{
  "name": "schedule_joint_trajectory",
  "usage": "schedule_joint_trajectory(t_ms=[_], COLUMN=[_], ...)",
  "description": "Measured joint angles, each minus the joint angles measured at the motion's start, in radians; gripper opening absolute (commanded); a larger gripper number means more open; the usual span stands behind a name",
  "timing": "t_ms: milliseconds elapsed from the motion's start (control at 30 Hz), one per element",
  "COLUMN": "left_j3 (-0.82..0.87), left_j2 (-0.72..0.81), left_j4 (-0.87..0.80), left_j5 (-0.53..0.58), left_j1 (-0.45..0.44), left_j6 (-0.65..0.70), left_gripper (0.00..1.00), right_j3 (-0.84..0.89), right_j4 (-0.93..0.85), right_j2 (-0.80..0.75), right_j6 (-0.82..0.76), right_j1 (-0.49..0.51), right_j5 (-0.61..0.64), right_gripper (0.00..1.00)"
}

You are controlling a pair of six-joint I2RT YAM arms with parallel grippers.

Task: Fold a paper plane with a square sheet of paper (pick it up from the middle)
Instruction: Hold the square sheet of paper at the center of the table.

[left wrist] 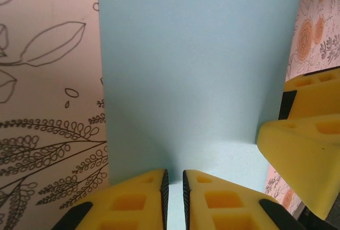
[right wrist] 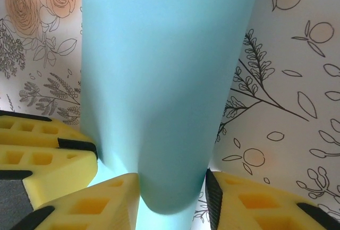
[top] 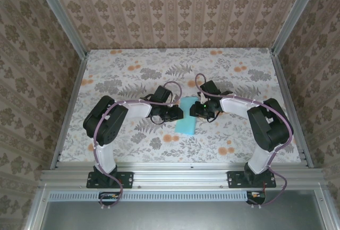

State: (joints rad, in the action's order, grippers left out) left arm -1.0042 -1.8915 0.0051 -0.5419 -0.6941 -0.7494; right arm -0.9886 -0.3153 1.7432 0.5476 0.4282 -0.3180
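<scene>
Paper (top: 186,117) bows upward: left gripper (left wrist: 174,179) is slightly open at its edge, right gripper (right wrist: 172,182) straddles the curl, grip unclear; uneven squeezing could crease it crooked.

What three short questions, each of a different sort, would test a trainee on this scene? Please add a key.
1. True or false: the sheet of paper shows its yellow-orange side.
2. Which gripper touches the sheet? A. the left gripper alone. B. the right gripper alone. C. both.
3. Fill in: in the left wrist view, the left gripper's fingers are ___ on the sheet's near edge.

Key: 1 false, it shows turquoise. 2 C. 3 slightly open.
</scene>
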Motion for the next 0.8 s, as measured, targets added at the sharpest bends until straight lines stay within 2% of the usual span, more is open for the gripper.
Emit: schedule_joint_trajectory(t_ms=[467,800], left_j3=[-0.051,-0.058], left_j2=[0.090,0.103], left_j4=[-0.084,-0.138], left_j5=[-0.002,0.005], left_j1=[0.031,0.042], left_j6=[0.035,0.070], left_gripper=[0.32,0.35], right_j3=[0.002,0.005], right_j4=[-0.007,-0.010], right_j2=[0.007,0.007], right_j6=[-0.057,-0.082], right_j1=[-0.005,-0.014], right_j5=[0.001,0.000], right_gripper=[0.35,0.35])
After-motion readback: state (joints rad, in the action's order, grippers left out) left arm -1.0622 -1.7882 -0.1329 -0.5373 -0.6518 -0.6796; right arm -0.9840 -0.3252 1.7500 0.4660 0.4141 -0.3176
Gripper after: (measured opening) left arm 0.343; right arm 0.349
